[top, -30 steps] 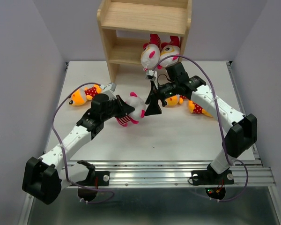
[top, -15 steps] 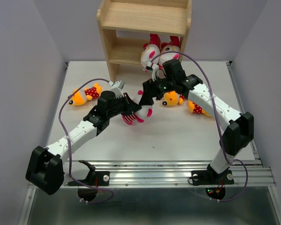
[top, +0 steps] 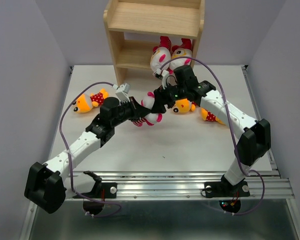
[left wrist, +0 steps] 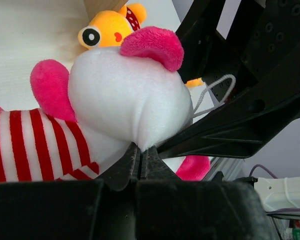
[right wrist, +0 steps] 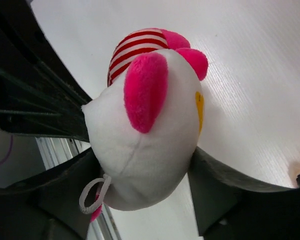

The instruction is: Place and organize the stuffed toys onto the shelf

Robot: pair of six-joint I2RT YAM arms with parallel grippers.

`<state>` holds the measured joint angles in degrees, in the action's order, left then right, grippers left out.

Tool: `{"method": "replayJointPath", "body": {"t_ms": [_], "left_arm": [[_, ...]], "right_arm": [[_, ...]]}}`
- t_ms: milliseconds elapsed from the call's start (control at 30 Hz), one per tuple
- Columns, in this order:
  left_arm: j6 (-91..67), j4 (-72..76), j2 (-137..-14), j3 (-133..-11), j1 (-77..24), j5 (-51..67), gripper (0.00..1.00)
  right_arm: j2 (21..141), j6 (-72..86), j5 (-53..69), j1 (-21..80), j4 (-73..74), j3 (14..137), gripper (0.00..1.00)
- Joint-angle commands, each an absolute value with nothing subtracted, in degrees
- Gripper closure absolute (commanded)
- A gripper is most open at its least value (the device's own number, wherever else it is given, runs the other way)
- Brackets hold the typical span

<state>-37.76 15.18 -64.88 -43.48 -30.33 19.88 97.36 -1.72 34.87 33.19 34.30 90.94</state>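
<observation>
A white-headed stuffed toy [top: 151, 117] with pink ears and a striped body hangs above the table's middle, between both arms. My left gripper [top: 140, 114] [left wrist: 141, 149] is shut, pinching the white head fabric [left wrist: 125, 100] from the left. My right gripper [top: 157, 101] [right wrist: 142, 160] straddles the same head [right wrist: 145, 145], one finger against each side. Two more white-headed toys [top: 160, 59] [top: 181, 56] lie side by side on the lower board of the wooden shelf [top: 155, 20]. Yellow toys lie on the table at the left [top: 86, 102] and under the right arm [top: 182, 106] [top: 210, 116].
The shelf stands at the table's back edge, its near left post [top: 121, 75] close to the left arm's cable. The right arm's purple cable [top: 220, 80] loops above its forearm. A metal rail [top: 180, 182] runs along the near edge.
The left arm carried the white-headed toy up and toward the shelf. The right gripper came in over the toy's head and its fingers narrowed onto it.
</observation>
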Motion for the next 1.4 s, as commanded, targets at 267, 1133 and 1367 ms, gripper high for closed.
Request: {"method": "replayJointPath", "body": {"t_ms": [267, 1133, 1367], "left_arm": [[-34.11, 10.21, -58.29, -44.73, -30.59, 8.92, 0.40], [-30.06, -7.12, -31.91, -39.64, -29.71, -12.48, 0.01], [-36.46, -4.31, -28.13, -34.55, -29.79, -11.16, 0.01]], "right_arm": [[99.57, -23.54, 39.64, 34.19, 38.66, 99.74, 0.99], [100.99, -91.39, 1.42, 49.31, 32.19, 106.80, 0.98], [107.04, -97.82, -9.48, 49.31, 22.05, 111.23, 0.99]]}}
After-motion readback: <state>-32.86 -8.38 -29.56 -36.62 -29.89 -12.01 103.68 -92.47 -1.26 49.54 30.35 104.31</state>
